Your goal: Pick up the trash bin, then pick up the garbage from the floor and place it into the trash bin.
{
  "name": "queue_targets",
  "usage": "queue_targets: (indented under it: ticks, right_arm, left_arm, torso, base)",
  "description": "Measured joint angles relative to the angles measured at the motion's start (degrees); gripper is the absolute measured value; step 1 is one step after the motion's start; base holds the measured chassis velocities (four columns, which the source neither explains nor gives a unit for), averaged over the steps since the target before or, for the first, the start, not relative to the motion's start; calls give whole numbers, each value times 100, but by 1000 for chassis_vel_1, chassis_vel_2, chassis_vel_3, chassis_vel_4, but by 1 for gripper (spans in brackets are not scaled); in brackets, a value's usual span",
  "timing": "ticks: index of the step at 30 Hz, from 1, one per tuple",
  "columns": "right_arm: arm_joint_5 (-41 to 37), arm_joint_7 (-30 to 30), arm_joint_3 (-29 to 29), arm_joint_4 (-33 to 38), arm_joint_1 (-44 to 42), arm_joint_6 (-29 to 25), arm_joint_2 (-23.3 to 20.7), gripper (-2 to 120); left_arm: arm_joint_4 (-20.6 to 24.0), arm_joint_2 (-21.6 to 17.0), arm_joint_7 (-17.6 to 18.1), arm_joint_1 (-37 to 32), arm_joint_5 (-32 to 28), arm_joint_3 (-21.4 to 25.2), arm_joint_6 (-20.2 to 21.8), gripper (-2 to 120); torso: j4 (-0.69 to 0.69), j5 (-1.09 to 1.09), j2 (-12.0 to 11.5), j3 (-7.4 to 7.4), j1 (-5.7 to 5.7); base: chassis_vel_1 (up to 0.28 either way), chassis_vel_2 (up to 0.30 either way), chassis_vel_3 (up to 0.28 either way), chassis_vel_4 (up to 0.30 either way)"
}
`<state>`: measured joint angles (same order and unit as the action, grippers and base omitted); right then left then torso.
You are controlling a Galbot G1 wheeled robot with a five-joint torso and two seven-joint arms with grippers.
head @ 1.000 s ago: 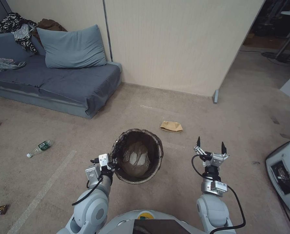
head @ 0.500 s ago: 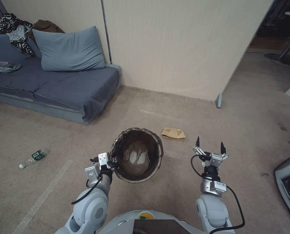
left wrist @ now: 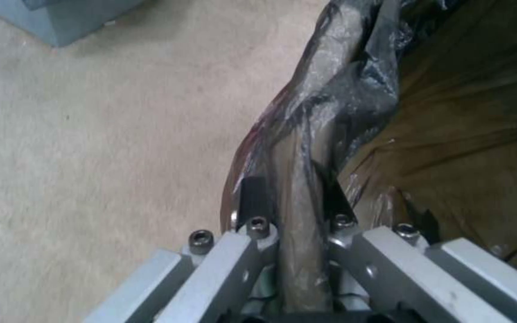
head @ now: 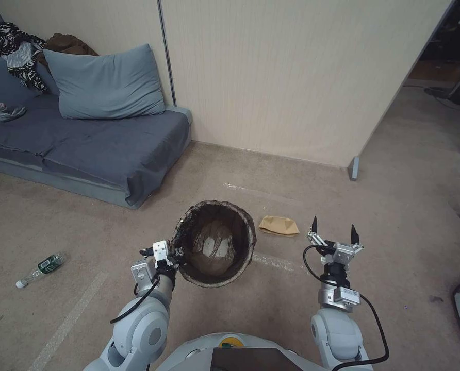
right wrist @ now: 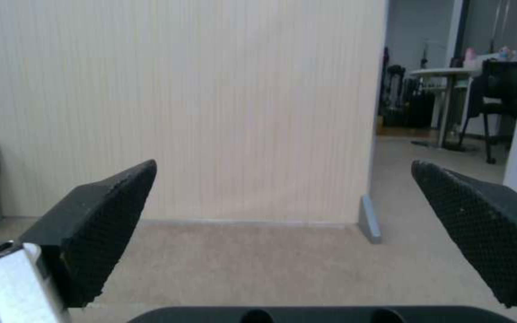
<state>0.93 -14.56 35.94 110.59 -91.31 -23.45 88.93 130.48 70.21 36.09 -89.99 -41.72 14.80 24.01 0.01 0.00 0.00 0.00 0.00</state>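
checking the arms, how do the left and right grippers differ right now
The left gripper is shut on the trash bin rim, carrying it; the right gripper is open and empty. The left sits at the bin's side; the right hangs over bare carpet near the tan paper bag. Both reach forward.

You can't read the label on the small clear plastic bottle (head: 37, 265) lying far to the left of the left claw (head: 177, 253). That claw's fingertips are buried under the bin's dark crinkled liner bag (left wrist: 336, 103).
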Motion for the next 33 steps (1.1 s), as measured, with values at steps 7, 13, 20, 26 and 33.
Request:
queue_targets:
  ticks: [7,13,20,26,33]
  right_arm:
    - [2,-2,0,0,19,1,1,100]
    - [-2,-5,-1,-11,33,0,-24,100]
    - [4,-24,-11,-63,79,-68,-32,100]
    - [30,-36,-15,-85,88,-98,-32,100]
    - [23,-33,-23,-77,65,-98,-120,100]
  left_arm:
    - [0,21,-2,5,-5,0,-2,0]
    - [-12,63,-4,1,7,-3,-12,0]
    - [-22,96,-4,1,23,-8,-23,0]
    - [-22,98,-2,2,24,-8,-27,0]
    - [-23,73,8,22,7,-29,-30,0]
  torso:
    - [-2,-1,0,0,0]
    - [-1,0,0,0,0]
    - [-2,-1,0,1,0]
    - [0,0,0,1,1]
    - [-2,0,0,0,0]
  base:
    - [-157,144,145,-165]
    - [-156,162,172,-161]
    - [-170,153,161,-164]
    - [-76,80,94,-74]
    - [0,0,0,0]
